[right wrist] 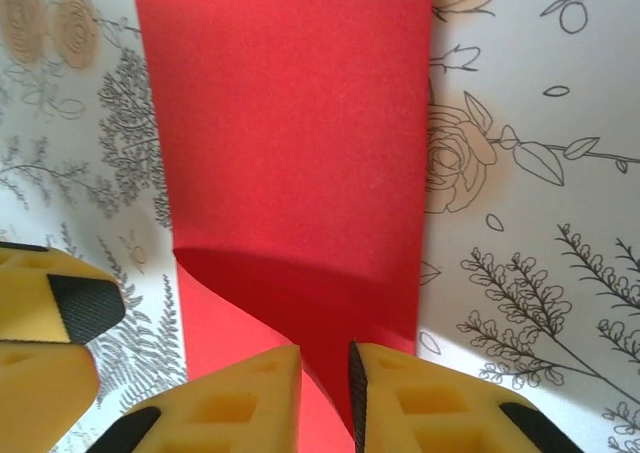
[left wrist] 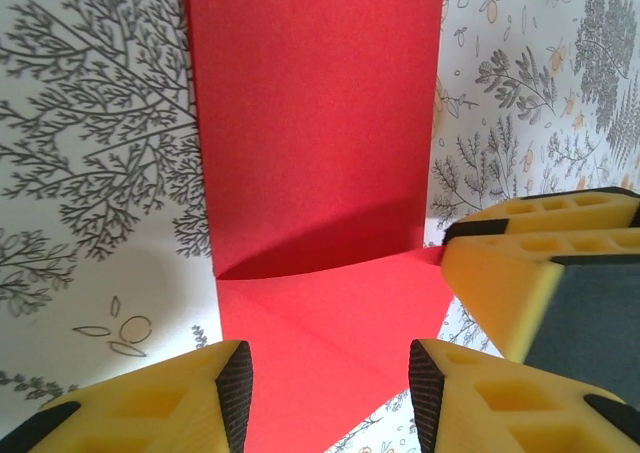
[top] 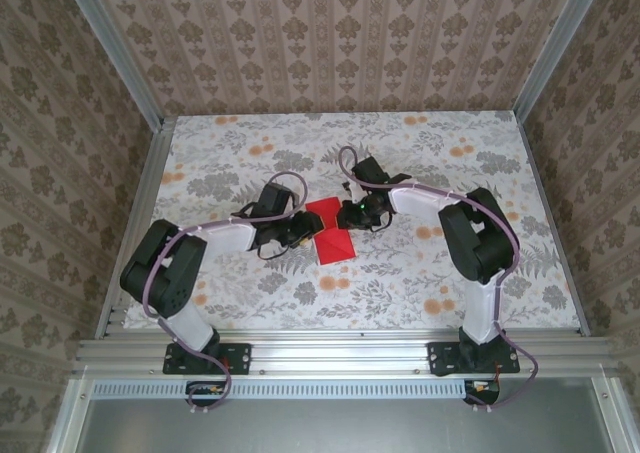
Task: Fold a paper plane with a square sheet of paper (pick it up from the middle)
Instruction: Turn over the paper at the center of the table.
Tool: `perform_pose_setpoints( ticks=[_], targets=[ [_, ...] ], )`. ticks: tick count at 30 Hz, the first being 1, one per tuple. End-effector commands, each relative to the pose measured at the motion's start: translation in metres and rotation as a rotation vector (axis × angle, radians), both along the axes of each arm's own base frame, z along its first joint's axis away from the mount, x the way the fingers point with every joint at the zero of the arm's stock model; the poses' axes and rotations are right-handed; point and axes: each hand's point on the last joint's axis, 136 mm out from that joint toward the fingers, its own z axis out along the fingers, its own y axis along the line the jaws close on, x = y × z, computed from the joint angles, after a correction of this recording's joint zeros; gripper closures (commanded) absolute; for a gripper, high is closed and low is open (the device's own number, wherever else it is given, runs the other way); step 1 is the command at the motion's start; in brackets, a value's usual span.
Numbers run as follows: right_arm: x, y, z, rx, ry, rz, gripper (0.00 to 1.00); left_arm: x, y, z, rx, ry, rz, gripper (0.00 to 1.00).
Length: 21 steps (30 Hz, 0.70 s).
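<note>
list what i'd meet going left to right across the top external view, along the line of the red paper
black-and-white left arm → left tool → bright red sheet of paper, partly folded → right tool → black-and-white right arm

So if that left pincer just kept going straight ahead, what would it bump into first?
Most likely the red paper. The left pincer stands open over the sheet's flat part, and a raised flap of it stands right ahead; how close is hard to judge.
</note>
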Motion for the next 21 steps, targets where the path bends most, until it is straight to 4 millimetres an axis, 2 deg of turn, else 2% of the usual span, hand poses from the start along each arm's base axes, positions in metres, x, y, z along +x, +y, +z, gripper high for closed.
perform_pose_setpoints(
  ticks=[1,14,21],
  targets=[
    [0.003,-0.006,-0.006,-0.051,0.011,-0.012,0.83,-0.001,-0.009,-0.003,-0.027,0.016,-0.014,0.52],
    [0.006,-0.019,-0.030,-0.074,0.067,-0.079,0.89,0.000,-0.022,-0.010,-0.048,0.030,-0.054,0.53],
    [0.004,-0.018,-0.031,-0.061,0.078,-0.077,0.89,0.009,-0.032,-0.006,-0.073,0.011,-0.059,0.55]
  ],
)
